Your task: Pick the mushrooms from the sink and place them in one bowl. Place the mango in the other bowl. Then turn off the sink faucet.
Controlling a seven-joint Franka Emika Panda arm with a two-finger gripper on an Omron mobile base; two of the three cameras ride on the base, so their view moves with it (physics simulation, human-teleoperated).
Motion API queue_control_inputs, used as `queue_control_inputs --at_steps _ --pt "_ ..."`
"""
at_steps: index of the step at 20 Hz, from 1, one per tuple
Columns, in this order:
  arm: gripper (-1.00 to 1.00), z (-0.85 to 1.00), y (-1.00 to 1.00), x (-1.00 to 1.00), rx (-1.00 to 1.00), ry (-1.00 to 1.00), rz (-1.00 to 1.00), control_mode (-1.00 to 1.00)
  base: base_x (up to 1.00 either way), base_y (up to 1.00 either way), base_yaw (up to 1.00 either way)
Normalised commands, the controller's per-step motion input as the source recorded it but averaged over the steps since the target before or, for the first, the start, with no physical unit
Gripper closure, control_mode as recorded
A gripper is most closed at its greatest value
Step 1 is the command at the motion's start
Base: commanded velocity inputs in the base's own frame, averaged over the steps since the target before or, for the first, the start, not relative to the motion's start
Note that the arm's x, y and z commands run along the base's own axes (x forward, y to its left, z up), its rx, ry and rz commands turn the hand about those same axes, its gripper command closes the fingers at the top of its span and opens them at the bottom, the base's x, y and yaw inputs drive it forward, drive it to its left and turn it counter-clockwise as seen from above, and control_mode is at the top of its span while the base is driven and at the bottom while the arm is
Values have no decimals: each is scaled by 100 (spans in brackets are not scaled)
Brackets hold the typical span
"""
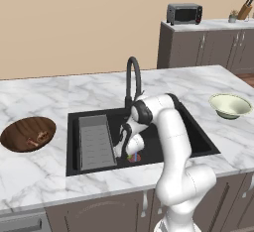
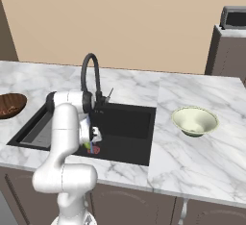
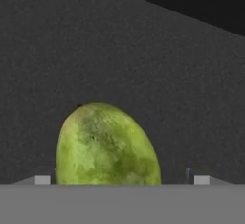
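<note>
Item: my two-finger gripper [image 3: 122, 180]. It hangs low inside the large rectangular matte black sink [image 1: 198, 137], pointing down at the basin floor. My jaws are spread as wide as they go and grip nothing.

Item: elongated yellow-green mango [image 3: 106, 146]. It lies on the dark floor directly under my hand, between my two fingertips [image 3: 42, 180]; whether they touch it I cannot tell. From the base views only a small patch of green and red shows beneath my hand [image 1: 134, 157].

Item: grey ribbed tray [image 1: 95, 142]. In the basin, to my left.

Item: tall slim black gooseneck faucet [image 1: 132, 80]. It stands on the rim just beyond my hand, its spout arching over the basin.

Item: wide shallow dark brown wooden bowl [image 1: 20, 133]. On the white marble counter [image 1: 59, 92], well off to my left, with small brown mushrooms [image 1: 38, 138] inside.

Item: round pale cream-green glossy bowl [image 1: 230, 105]. On the counter well off to my right, nothing visible in it.

Item: grey toaster oven [image 1: 184, 13] and knife block [image 1: 244, 9]. On a far cabinet beyond me.
</note>
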Motion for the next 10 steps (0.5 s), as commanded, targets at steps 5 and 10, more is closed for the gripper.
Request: queue_control_inputs --at_steps 5,10 --pt "100 -31 0 7 -4 0 1 -100 0 0 0" --pt "100 -44 -82 -8 10 -5 0 -100 0 0 0"
